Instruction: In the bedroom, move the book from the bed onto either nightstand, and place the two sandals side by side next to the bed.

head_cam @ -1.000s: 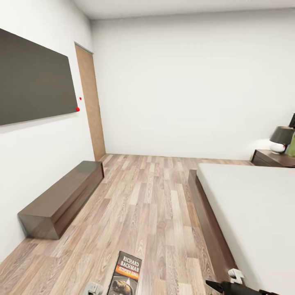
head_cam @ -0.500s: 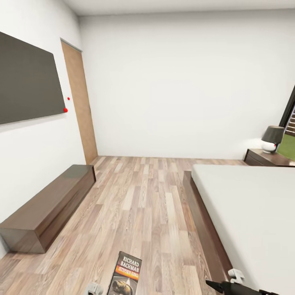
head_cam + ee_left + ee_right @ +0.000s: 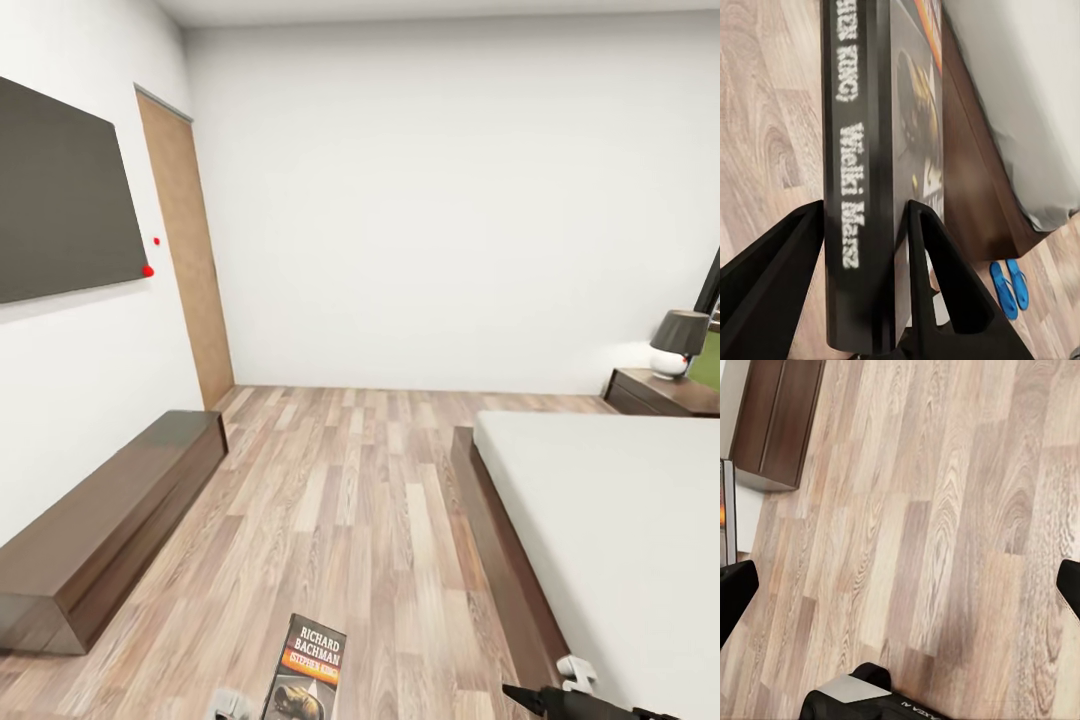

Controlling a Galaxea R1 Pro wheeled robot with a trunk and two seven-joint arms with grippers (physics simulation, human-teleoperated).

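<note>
Two black fingers (image 3: 934, 277) of the left pincer (image 3: 862, 262) clamp the book (image 3: 866, 150) by its spine, holding it upright above the wood floor (image 3: 360, 500). Right pincer (image 3: 900, 592) is spread wide, gripping nothing. At four o'clock from the book lie the two sandals (image 3: 1009, 283), side by side beside the bed (image 3: 620, 520). Far at two o'clock in the head view stands the nightstand (image 3: 655, 393).

One book (image 3: 312, 668), two sandals (image 3: 1009, 286), one bed (image 3: 610, 540), one nightstand (image 3: 665, 394), one lamp (image 3: 678, 343).
</note>
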